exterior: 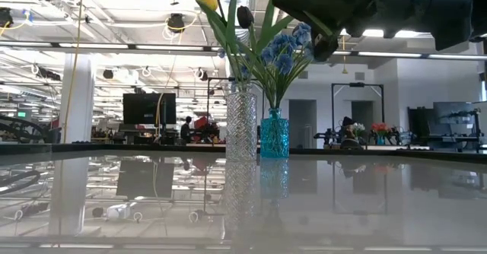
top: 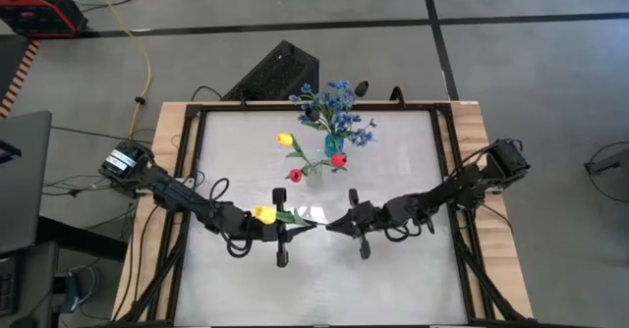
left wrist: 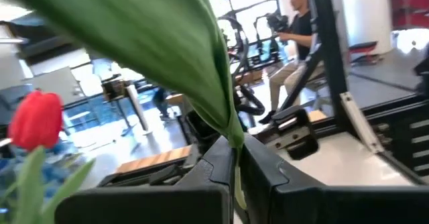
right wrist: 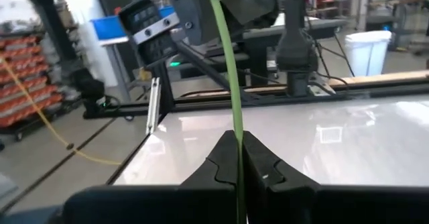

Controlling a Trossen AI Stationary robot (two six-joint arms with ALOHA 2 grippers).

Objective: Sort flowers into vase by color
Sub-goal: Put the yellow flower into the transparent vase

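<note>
A yellow tulip (top: 265, 213) with a long green stem hangs in the air between my two grippers, near the table's middle. My left gripper (top: 293, 228) is shut on it just below its leaf. My right gripper (top: 331, 226) is shut on the stem farther along. The small blue vase (top: 334, 143) stands toward the far edge and holds blue blossoms (top: 339, 100). A taller clear glass vase (top: 314, 169) stands just in front of it and holds a yellow tulip (top: 285, 139), red tulips (top: 339, 159) and a dark bloom (exterior: 244, 16). My left gripper pinches the yellow tulip's stem (left wrist: 235, 158) between its two fingers, just below a broad green leaf (left wrist: 167, 43), coming level from the table's left. The flower is lifted clear of the table. My right gripper pinches the same stem (right wrist: 236, 138) between its two fingers, coming level from the table's right with the fingers along the stem. From there the stem runs straight on to the left gripper (right wrist: 221, 3).
The two vases stand close together at the table's far middle, with blossoms spreading above them. The glossy white tabletop (top: 393, 279) lies bare at the near side. A black metal frame (top: 447, 171) borders the table. A seated person (left wrist: 298, 29) shows in the room beyond.
</note>
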